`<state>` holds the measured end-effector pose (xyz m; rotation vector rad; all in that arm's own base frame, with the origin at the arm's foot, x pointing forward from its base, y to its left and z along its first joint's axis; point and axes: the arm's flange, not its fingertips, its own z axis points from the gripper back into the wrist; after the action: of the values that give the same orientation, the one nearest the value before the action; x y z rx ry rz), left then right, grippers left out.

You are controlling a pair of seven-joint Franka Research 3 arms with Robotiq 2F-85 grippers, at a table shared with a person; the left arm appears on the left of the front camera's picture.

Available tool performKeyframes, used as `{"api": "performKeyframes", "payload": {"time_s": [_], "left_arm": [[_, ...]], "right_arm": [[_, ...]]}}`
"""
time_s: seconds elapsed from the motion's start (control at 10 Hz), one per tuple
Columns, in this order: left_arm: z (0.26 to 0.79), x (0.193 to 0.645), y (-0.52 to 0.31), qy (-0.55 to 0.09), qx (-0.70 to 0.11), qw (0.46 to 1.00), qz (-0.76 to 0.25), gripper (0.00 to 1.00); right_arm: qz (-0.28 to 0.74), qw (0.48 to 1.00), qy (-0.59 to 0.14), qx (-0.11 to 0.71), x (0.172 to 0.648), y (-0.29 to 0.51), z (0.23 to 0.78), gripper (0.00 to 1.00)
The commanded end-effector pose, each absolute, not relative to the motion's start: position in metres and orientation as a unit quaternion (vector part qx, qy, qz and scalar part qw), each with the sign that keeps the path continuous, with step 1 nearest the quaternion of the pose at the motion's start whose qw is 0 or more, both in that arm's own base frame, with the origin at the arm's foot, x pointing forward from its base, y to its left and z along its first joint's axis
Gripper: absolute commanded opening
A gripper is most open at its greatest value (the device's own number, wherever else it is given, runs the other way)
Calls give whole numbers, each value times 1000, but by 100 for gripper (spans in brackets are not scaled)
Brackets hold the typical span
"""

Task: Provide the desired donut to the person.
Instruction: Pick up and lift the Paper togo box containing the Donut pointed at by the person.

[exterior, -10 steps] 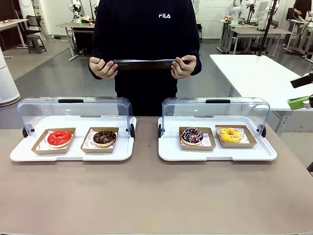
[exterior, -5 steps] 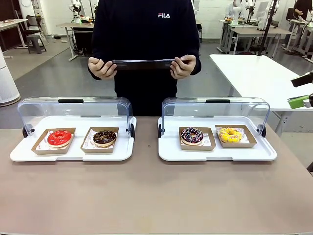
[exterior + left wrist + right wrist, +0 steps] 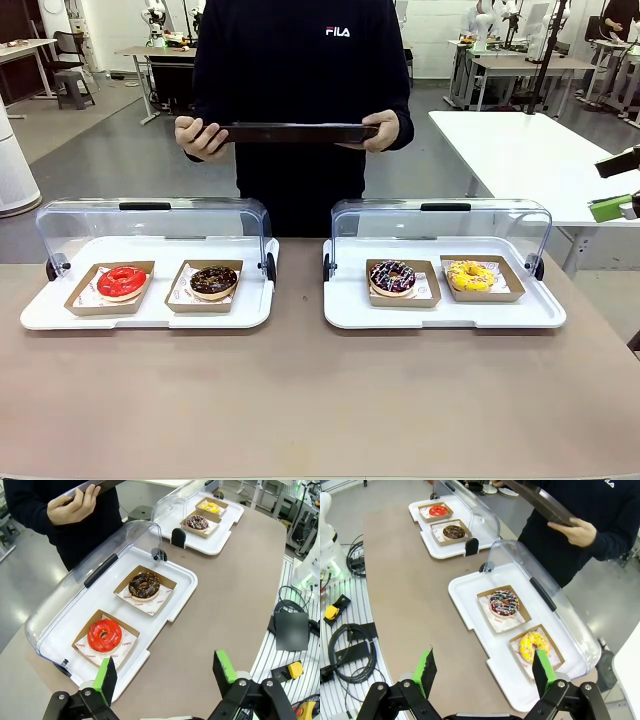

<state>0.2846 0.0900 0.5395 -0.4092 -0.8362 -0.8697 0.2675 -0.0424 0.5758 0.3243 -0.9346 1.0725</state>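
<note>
The table (image 3: 300, 400) is viewed head-on from the robot's side, facing the person (image 3: 300, 80). Wrist cameras are held high at opposite ends, angled down; left tray (image 3: 40, 318) and right tray (image 3: 545, 318) are shared throughout.

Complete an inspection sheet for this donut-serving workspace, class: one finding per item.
Surface: brown table carrying left tray and right tray side by side, clear lids swung open.
Job's things: red donut and chocolate donut on left tray; sprinkled donut and yellow donut on right tray, all in cardboard boxes; person holds a dark tray in both hands.
Clutter: nothing seen.
End effectors: left end effector open, holding nothing; right end effector open, holding nothing.
Cables: black cables coiled beside the table.
Surroundings: white table behind; workbenches farther off.
</note>
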Motion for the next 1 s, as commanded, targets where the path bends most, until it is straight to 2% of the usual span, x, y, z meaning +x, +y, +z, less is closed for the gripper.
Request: {"api": "performKeyframes", "payload": {"time_s": [0.0, 0.9], "left_arm": [[541, 283, 90, -396, -195, 801, -404, 100], [541, 283, 90, -396, -195, 801, -404, 100]], "right_arm": [[496, 743, -424, 149, 268, -42, 574, 100], [496, 743, -424, 149, 268, -42, 574, 100]]}}
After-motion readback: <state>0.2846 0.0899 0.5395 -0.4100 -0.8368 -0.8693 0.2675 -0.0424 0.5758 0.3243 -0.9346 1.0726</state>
